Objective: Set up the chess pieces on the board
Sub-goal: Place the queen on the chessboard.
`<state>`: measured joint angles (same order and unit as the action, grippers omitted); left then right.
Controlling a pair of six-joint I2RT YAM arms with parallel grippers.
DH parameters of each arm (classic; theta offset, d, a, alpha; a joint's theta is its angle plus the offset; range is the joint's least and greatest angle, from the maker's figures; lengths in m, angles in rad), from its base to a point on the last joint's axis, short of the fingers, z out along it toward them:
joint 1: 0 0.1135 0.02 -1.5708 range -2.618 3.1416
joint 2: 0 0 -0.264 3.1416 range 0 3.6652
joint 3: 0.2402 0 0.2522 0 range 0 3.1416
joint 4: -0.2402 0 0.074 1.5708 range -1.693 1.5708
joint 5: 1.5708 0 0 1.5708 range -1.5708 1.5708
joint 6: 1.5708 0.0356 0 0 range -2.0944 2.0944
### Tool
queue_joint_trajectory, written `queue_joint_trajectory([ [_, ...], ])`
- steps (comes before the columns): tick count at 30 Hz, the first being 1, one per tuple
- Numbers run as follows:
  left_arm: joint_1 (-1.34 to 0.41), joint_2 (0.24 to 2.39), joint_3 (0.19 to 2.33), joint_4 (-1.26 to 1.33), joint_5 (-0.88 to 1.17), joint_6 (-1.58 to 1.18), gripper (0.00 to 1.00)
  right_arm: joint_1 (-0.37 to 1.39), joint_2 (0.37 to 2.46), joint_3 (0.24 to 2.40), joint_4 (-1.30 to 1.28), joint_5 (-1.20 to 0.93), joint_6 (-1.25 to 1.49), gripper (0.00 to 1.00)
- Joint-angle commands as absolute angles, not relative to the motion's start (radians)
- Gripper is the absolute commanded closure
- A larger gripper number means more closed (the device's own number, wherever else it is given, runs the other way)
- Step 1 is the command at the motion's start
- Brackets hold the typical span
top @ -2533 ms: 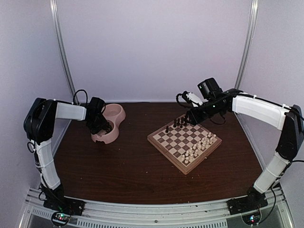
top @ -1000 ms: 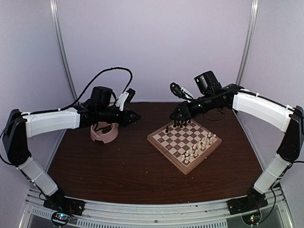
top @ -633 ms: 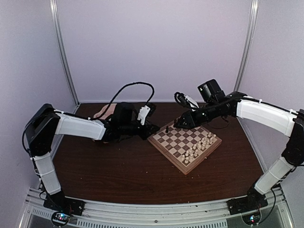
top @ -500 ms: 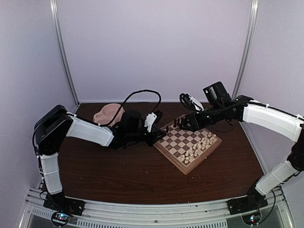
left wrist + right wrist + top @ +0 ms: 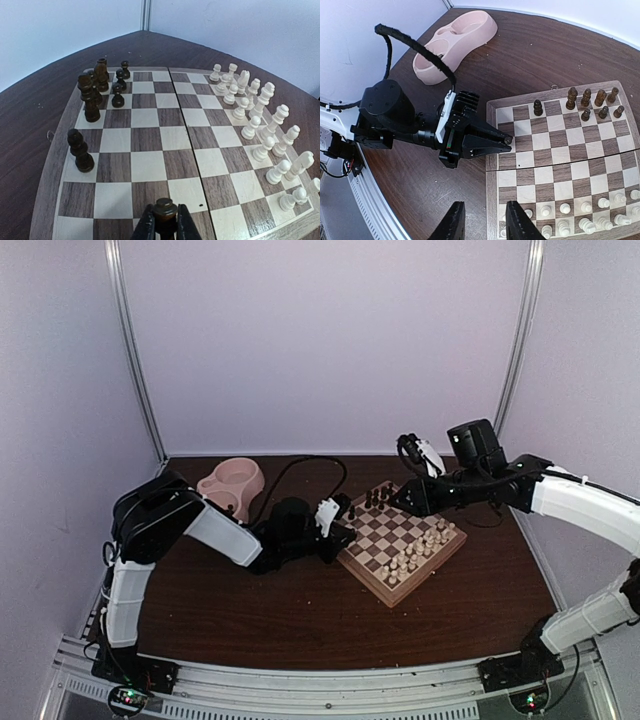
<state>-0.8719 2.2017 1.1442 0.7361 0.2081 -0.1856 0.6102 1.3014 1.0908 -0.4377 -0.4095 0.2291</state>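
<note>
The board (image 5: 366, 574) lies right of centre, turned like a diamond. My left gripper (image 5: 349, 532) hovers low over the board's left edge, shut on a dark chess piece (image 5: 165, 210) held upright above an edge square. Other dark chess pieces (image 5: 91, 96) cluster at the far left corner, and one (image 5: 80, 150) stands alone nearer. The right wrist view looks down on the left gripper (image 5: 506, 141) at the board (image 5: 560, 150). My right gripper (image 5: 403, 500) hangs above the board's far side. Its fingers (image 5: 452, 222) are open with nothing between them.
Pale cream chessmen (image 5: 420, 550) fill the board's right side in two rows. A pink double bowl (image 5: 232, 485) sits at the back left on the dark brown table. The left arm's black cable (image 5: 415, 47) loops above the table beside the bowl.
My left arm has swung from the pink bowl across to the board's left edge, carrying a dark piece. My right gripper has risen a little.
</note>
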Motion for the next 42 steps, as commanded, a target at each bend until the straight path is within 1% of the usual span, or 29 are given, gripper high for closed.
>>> queue_joint_trajectory([
  [1, -0.877, 2.221, 1.166, 0.804, 0.18, -0.155, 0.89, 0.606, 1.316, 1.081, -0.4, -0.403, 0.245, 0.7],
  [5, -0.879, 2.21, 1.146, 0.789, 0.175, -0.149, 0.75, 0.606, 1.324, 1.082, -0.397, -0.397, 0.246, 0.69],
  [7, -0.879, 2.2, 1.135, 0.781, 0.17, -0.147, 0.71, 0.605, 1.336, 1.089, -0.405, -0.398, 0.245, 0.69],
  [9, -0.88, 2.188, 1.129, 0.761, 0.171, -0.143, 0.7, 0.606, 1.351, 1.1, -0.42, -0.399, 0.248, 0.69],
  [12, -0.881, 2.169, 1.124, 0.727, 0.179, -0.14, 0.74, 0.606, 1.398, 1.13, -0.456, -0.418, 0.252, 0.69],
  [15, -0.88, 2.158, 1.119, 0.702, 0.191, -0.138, 0.75, 0.605, 1.46, 1.176, -0.52, -0.461, 0.256, 0.69],
  [18, -0.882, 2.15, 1.107, 0.695, 0.191, -0.137, 0.75, 0.606, 1.484, 1.178, -0.511, -0.474, 0.273, 0.69],
  [20, -0.882, 2.141, 1.095, 0.7, 0.185, -0.136, 0.73, 0.606, 1.49, 1.174, -0.501, -0.479, 0.277, 0.69],
  [25, -0.885, 2.107, 1.071, 0.691, 0.164, -0.132, 0.6, 0.606, 1.52, 1.19, -0.515, -0.505, 0.279, 0.69],
  [27, -0.885, 2.089, 1.06, 0.684, 0.158, -0.131, 0.58, 0.607, 1.543, 1.211, -0.537, -0.511, 0.278, 0.68],
  [30, -0.885, 2.067, 1.045, 0.674, 0.152, -0.132, 0.57, 0.619, 1.585, 1.256, -0.581, -0.493, 0.265, 0.68],
  [34, -0.885, 2.061, 1.033, 0.663, 0.148, -0.131, 0.6, 0.657, 1.634, 1.312, -0.623, -0.416, 0.229, 0.61],
  [37, -0.885, 2.043, 1.012, 0.671, 0.148, -0.143, 0.61, 0.673, 1.664, 1.338, -0.616, -0.369, 0.221, 0.6],
  [42, -0.885, 1.961, 0.94, 0.637, 0.147, -0.147, 0.54, 0.695, 1.729, 1.403, -0.62, -0.298, 0.195, 0.56],
])
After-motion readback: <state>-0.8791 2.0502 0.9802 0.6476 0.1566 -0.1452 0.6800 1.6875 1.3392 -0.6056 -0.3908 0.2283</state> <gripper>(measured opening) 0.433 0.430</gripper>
